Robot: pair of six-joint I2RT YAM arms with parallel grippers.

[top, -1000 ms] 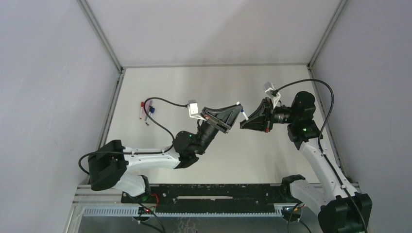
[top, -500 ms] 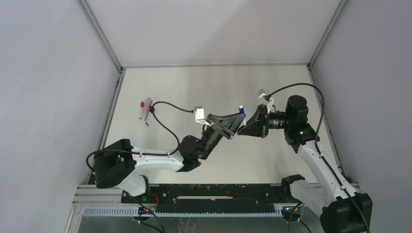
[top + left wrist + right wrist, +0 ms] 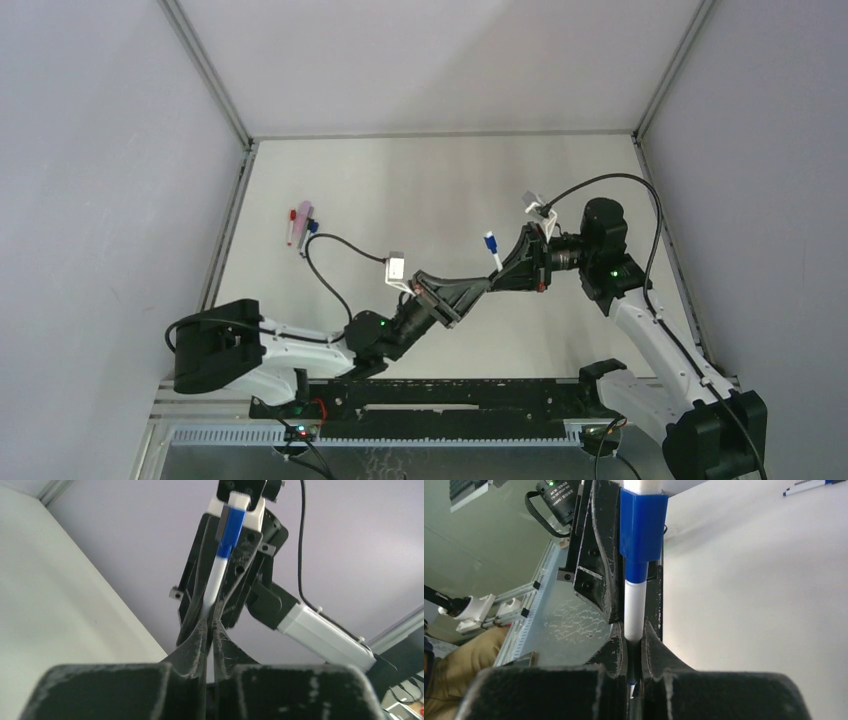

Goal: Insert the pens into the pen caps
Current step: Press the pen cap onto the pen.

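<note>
Pale grey walls (image 3: 100, 150) close in a light desk (image 3: 400, 190), and both arms meet above its middle. The right fingers (image 3: 615, 652) are pressed onto the white barrel of a blue-and-white pen (image 3: 634, 605). They pinch it near its lower end, so the pen stands up crosswise to the fingers, and a short bit of it pokes out below them. A blue cap (image 3: 643, 525) sits over the pen's far end, well out from the right fingertips. The left fingers (image 3: 196, 642) are pressed together tip to tip with nothing between them. Seen from the left wrist, their tips sit just below the bare barrel, close to where the right fingers grip it, and the cap is well beyond them. From above, the two sets of tips are touching or nearly so; I cannot tell which. The pen slants up and away from where they meet. Other pens (image 3: 300, 225), pink, red and blue, lie in a small cluster on the desk, far to the left of the left fingers and near the left wall.
</note>
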